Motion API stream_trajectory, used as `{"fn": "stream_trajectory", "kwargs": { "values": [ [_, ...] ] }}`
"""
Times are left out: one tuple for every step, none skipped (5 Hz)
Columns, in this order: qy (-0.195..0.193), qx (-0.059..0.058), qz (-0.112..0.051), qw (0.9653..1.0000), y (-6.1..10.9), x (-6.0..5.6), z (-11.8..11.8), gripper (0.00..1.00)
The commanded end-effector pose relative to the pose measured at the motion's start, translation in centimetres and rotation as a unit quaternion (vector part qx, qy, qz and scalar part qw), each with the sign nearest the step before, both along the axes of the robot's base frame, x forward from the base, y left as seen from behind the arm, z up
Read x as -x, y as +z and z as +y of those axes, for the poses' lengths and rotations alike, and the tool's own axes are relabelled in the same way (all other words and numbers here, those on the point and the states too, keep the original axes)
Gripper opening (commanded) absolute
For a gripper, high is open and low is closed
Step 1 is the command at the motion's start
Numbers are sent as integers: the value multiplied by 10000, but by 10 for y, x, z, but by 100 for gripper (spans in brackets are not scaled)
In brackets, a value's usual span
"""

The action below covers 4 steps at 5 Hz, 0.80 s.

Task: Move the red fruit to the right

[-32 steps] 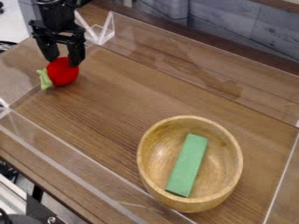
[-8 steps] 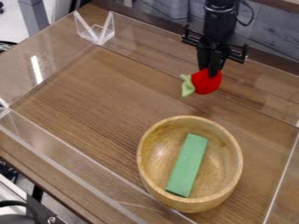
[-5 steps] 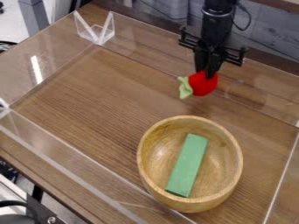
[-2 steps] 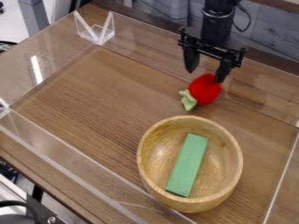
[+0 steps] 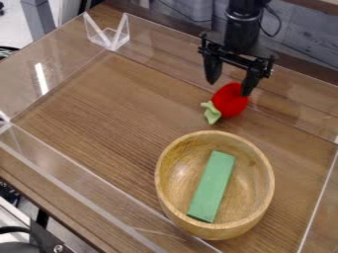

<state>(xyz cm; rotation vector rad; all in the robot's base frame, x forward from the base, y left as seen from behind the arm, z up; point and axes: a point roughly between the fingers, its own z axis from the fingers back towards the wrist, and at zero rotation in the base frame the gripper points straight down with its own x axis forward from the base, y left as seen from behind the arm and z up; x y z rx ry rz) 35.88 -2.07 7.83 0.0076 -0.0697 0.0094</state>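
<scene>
Right now the pincer [image 5: 238,72] stands open at the far side of the table [image 5: 106,119], its two fingers spread wide apart, one toward the left of the picture and one toward the right. Just below it in the picture lies the red fruit [image 5: 231,100], resting on the brown wooden surface, its upper edge close under the spread fingers and its body a little to the right of the middle of the opening. Whether either finger touches the fruit is too small to tell. The fruit's pale green leafy tip [image 5: 211,112] points toward the lower left of the picture, away from the pincer. Above, the dark arm [image 5: 246,25] reaches in from the top edge of the picture, with a thin cable looping beside it. Nearer the camera, below the fruit in the picture, sits the round wooden bowl [image 5: 171,188], well larger than the fruit, and the fruit lies outside it, beyond its far rim. Inside the bowl rests a flat green block [image 5: 212,186], slanting slightly, with its upper end leaning to the right. Toward the upper left, well apart from the fruit, stands a small clear plastic stand [image 5: 109,33], near the table's far edge.
</scene>
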Motion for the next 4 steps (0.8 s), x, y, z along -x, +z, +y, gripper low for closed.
{"fn": "stream_trajectory", "kwargs": {
  "values": [
    [59, 24, -368, 9993, 31, -1, 8, 100],
    [96, 31, -356, 9993, 35, 3, 13, 100],
    [139, 36, -345, 9993, 39, 8, 17, 100],
    [183, 40, -341, 9992, 43, 14, 23, 100]
  ]
}}
